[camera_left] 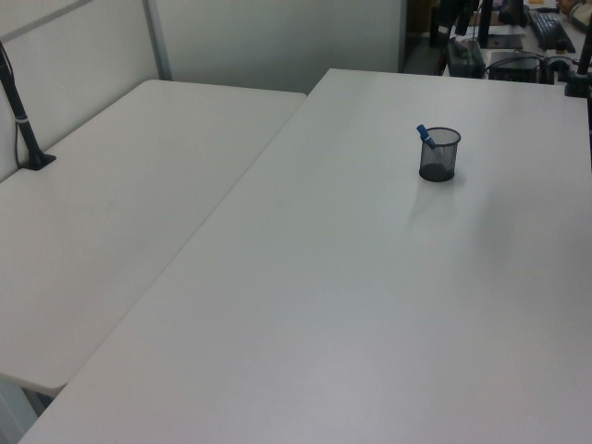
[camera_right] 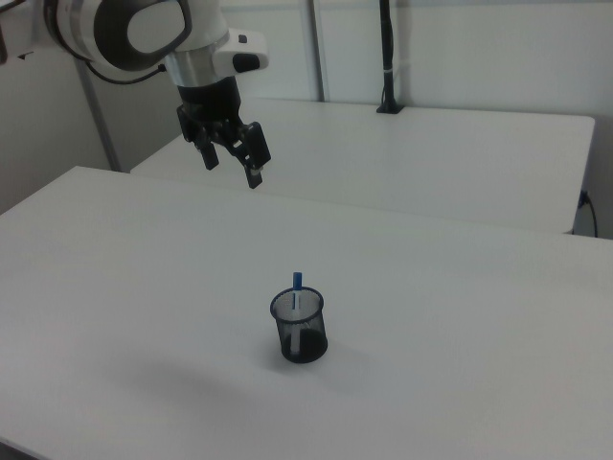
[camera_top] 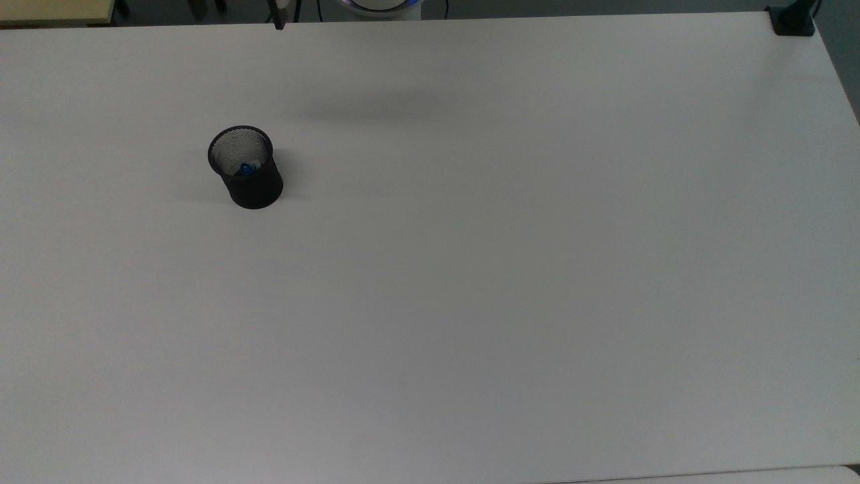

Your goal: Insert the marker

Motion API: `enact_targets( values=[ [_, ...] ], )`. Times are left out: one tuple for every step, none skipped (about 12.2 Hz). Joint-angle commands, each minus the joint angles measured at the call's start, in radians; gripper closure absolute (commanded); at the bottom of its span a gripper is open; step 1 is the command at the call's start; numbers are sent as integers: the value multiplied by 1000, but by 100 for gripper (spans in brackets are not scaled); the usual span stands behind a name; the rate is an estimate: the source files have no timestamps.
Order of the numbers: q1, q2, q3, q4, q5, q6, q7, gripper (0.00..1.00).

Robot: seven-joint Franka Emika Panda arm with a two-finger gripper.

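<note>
The marker [camera_right: 297, 299] is standing in the black mesh cup [camera_top: 246, 167], blue cap poking above the rim and leaning against it. The cup is sitting on the white worktop [camera_top: 510, 269], near the far edge toward the top view's left corner. The end effector [camera_right: 233, 161] is hanging high above the worktop, well apart from the cup, fingers spread and gripping nothing.
</note>
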Motion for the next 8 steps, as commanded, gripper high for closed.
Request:
enact_targets(
  values=[
    [43,24,-4,12,-105,-10,-18,0],
    [73,47,-6,43,-121,-13,-18,0],
    [77,51,-9,45,-122,-13,-21,0],
    [78,50,-9,44,-121,-16,-14,0],
    [78,51,-6,44,-124,-16,-12,0],
    [78,50,-6,44,-124,-16,-12,0],
    [78,50,-6,44,-122,-18,-12,0],
    [78,48,-6,44,-122,-18,-13,0]
  ],
)
